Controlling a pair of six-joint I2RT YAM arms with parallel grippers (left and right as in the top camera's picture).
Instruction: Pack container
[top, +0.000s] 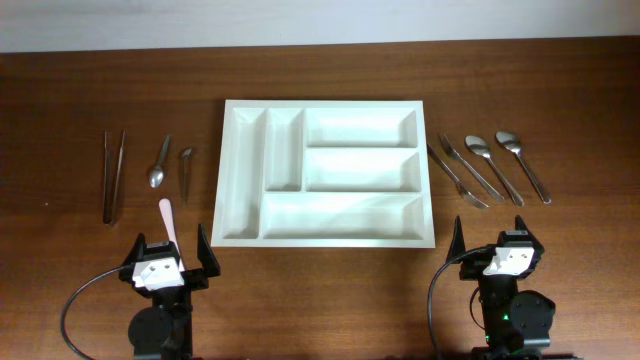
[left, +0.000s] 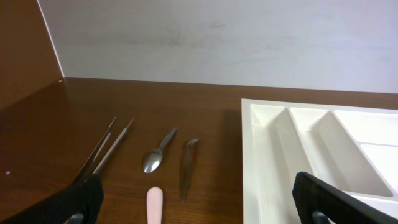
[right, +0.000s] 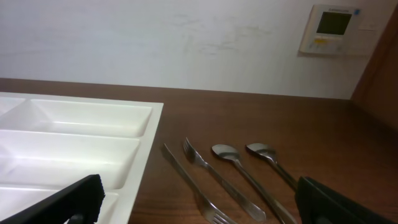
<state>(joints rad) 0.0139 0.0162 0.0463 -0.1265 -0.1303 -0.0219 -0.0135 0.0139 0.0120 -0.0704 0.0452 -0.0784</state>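
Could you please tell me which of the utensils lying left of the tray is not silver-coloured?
The pale pink utensil, lowest in the overhead view; the tongs, spoon and small tool beside it are all metallic.

Dark wooden table (top: 560, 80), pale wall (left: 217, 37), what may be a thermostat (right: 333, 28)

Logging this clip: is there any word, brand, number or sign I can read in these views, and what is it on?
No text is readable in any view.
Wall panel, right wrist view: it has a small screen with tiny marks beside it, all too small and blurred to read.
White cutlery tray: plain, no label or brand visible.
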